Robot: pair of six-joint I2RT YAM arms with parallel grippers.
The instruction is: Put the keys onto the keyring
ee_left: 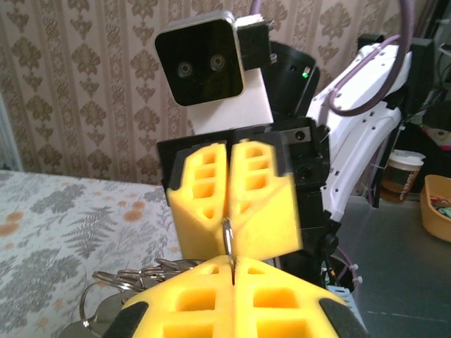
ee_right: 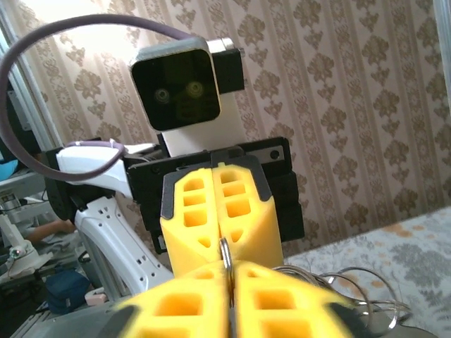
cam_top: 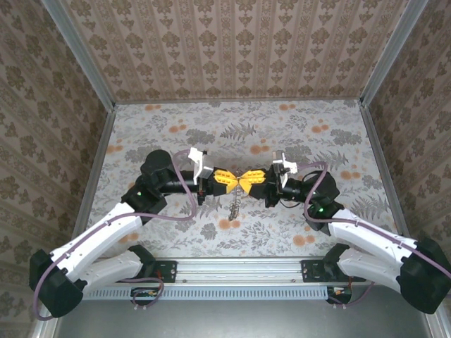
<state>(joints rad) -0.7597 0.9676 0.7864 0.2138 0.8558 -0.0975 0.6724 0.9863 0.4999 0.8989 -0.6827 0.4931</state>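
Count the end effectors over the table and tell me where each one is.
2. The left end effector reaches in from the left, the right end effector from the right; their yellow tips meet in the middle, both pinching the keyring.

The left gripper (cam_top: 237, 182) and right gripper (cam_top: 249, 182) meet tip to tip at mid-table, both pinching the keyring (ee_left: 228, 239), keys (cam_top: 234, 206) bunched just beneath. Bare table (cam_top: 232, 127) lies open beyond and to both sides, up to the walls (cam_top: 232, 49).

Left arm (cam_top: 106, 236) and right arm (cam_top: 366, 239) are clad in white shells with black joints. Purple cables (ee_left: 406, 21) are looped alongside. Tool fingers (cam_top: 227, 180) are moulded yellow.
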